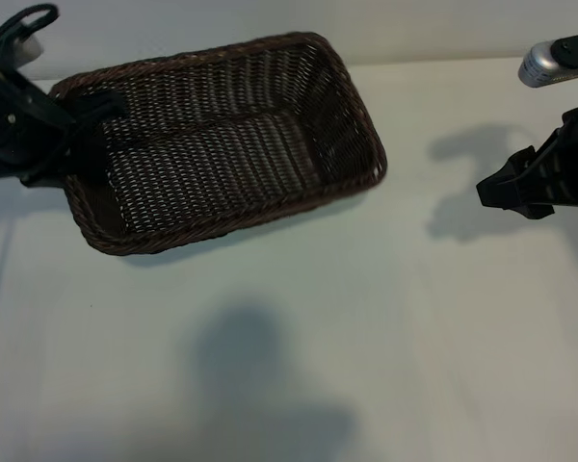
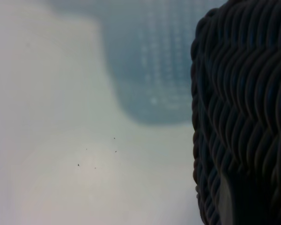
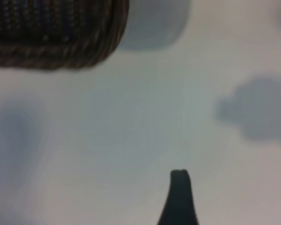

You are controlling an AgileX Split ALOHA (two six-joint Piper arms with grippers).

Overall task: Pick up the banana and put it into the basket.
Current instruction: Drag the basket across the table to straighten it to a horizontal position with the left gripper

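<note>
The dark brown woven basket (image 1: 358,125) is held up above the back left of the white table, skewed, and nothing shows inside it. No banana shows in any view. My left gripper (image 1: 85,120) is at the basket's left end, shut on the braided rim with one finger inside and one outside. In the left wrist view the rim (image 2: 243,93) fills one side, very close. My right gripper (image 1: 496,191) hangs open over the table at the far right, well apart from the basket, holding nothing. One of its dark fingertips (image 3: 179,197) shows in the right wrist view, with the basket's corner (image 3: 56,42) farther off.
The white tabletop (image 1: 289,366) stretches bare in front of the basket and between the arms, crossed by soft shadows (image 1: 255,356). A silver part of the right arm (image 1: 544,65) shows at the back right.
</note>
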